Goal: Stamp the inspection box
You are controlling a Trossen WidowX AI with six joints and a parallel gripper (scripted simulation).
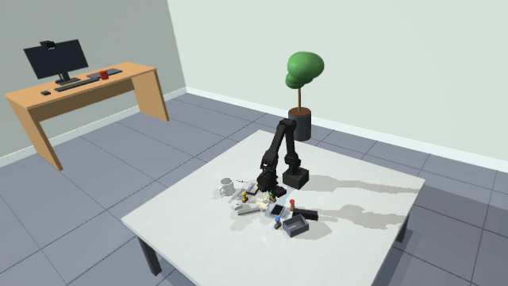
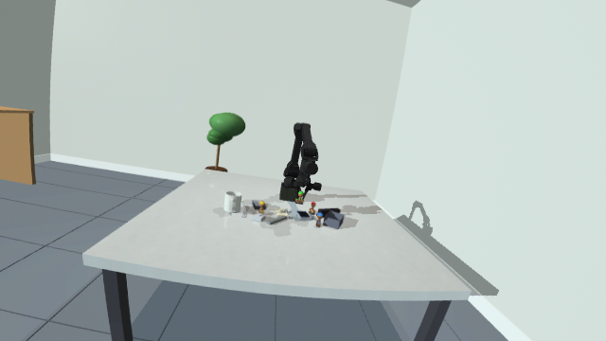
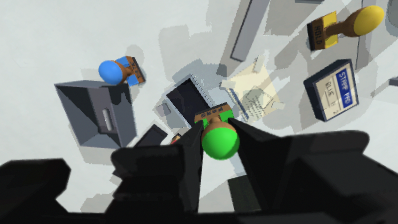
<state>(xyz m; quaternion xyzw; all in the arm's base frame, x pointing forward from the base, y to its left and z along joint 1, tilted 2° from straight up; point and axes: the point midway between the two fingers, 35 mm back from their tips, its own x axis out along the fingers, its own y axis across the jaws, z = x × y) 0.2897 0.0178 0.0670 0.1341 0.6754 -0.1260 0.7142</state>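
Currently the gripper (image 1: 274,192) (image 3: 215,122) has its jaws clenched around the green-knobbed stamp (image 1: 271,196) (image 2: 300,197) (image 3: 220,141), held above the table (image 1: 190,234) (image 2: 265,256), well in from its edges. The open ink pad (image 1: 277,210) (image 2: 303,215) (image 3: 190,101) and cream card (image 1: 263,203) (image 3: 256,90) lie beside each other, away from every corner.

Top and exterior look down from afar, sharing the table (image 1: 190,238) (image 2: 265,256); wrist looks down close.

An office-like room with a monitor (image 1: 57,59) on a wooden desk (image 1: 144,89)
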